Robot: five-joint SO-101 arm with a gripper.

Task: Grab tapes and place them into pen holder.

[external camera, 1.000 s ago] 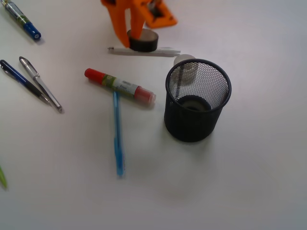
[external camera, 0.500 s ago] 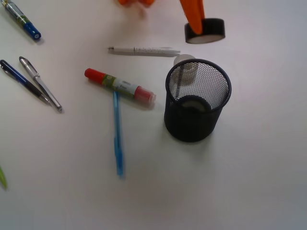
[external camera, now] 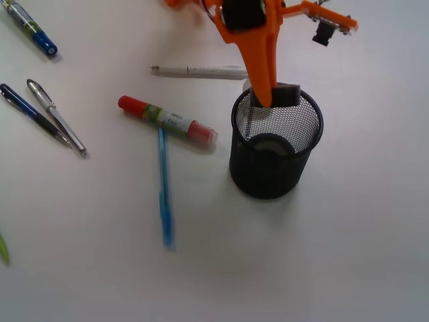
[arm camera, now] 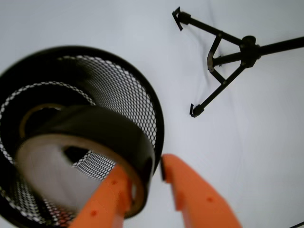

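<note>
Right now the gripper [external camera: 267, 99] hangs at the top centre of the front view, its orange jaws pinched on the wall of a black tape roll [arm camera: 90, 137] — one jaw inside the roll's hole, the other outside, as the wrist view shows. The roll sits just over the far rim of the black mesh pen holder [external camera: 275, 144], partly dipping below that rim. At the bottom of the holder lies what looks like another tape roll [external camera: 271, 143], pale-cored.

The held roll looks stiff and light, a rigid ring that should not deform under the jaws. Its outer face looks smooth and perhaps slick, so the grip across the wall, through the hole, seems the sound place to take it. It is not fragile; a short drop should do it no harm.

The holder's opening is only somewhat wider than the roll, and the roll hangs close to the far rim, so it could catch the wire edge — and the holder, probably light, might tip or slide. A shift toward the middle of the opening looks wise before release.

Around the holder the white table [external camera: 348, 255] is bare to the right and below. To the left lie a white pen [external camera: 200, 70], a red-capped glue stick [external camera: 167, 121] and a blue pen [external camera: 164, 188], the first two ending close beside the holder.
</note>
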